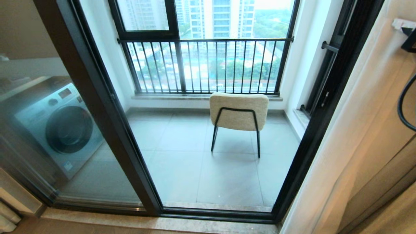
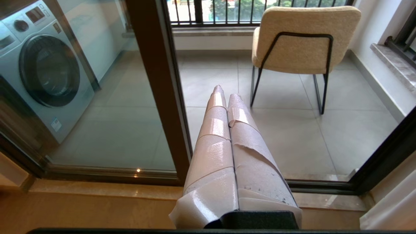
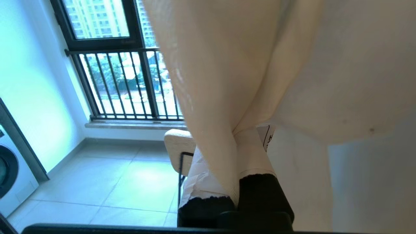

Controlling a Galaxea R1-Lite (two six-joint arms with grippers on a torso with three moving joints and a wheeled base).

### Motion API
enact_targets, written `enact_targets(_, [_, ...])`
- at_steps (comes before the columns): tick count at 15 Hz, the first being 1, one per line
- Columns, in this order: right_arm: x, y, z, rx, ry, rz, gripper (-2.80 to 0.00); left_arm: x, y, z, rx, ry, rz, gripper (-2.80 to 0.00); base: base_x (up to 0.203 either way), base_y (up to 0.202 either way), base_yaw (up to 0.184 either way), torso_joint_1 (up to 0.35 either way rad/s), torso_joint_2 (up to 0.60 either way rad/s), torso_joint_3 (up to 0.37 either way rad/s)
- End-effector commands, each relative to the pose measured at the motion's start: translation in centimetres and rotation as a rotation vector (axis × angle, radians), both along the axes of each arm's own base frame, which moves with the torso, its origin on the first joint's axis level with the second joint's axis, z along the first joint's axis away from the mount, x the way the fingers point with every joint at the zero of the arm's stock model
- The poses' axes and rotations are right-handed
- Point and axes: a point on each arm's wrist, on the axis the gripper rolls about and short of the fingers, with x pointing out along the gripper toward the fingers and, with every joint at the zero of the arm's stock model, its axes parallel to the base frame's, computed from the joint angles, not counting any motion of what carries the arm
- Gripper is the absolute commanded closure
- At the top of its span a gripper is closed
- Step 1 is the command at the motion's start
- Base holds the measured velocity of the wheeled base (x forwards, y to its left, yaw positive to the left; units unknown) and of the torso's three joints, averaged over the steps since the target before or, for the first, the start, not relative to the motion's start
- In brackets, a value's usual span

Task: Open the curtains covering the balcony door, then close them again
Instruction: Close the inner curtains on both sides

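Curtains (image 1: 351, 139) hang gathered along the right side of the balcony door (image 1: 107, 107), leaving its glass uncovered. I see the right pincer (image 3: 235, 156) clamped on a fold of that sheer fabric, which drapes over its taped fingers (image 3: 253, 152). My left pincer (image 2: 227, 94) is closed on nothing, pointing at the door's dark frame. Beyond the glass stand a beige chair (image 1: 239, 110) and a washing machine (image 1: 60, 126) on the balcony floor (image 1: 182, 162).

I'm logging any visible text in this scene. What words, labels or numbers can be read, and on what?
None can be read.
Washer panel and sticker: too blurred.
Printed label by the right gripper, shut on the curtain: mostly hidden, unreadable.
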Motion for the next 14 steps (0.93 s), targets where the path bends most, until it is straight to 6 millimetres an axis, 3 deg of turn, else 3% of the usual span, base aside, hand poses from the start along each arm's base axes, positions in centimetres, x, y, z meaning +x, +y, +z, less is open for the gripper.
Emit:
enact_targets(1, [-0.04,0.02,0.00,0.000,-0.003,0.001,0.00,0.00,0.00,-0.01,0.000,0.001,0.001,0.00,0.000,0.192,-0.001,0.005,0.01,0.002])
enact_targets(14, [-0.09,-0.01,0.04,0.000,-0.004,0.000,0.00,0.00,0.00,0.01,-0.002,-0.001,0.001,0.00,0.000,0.192,0.001,0.003,0.00,0.002])
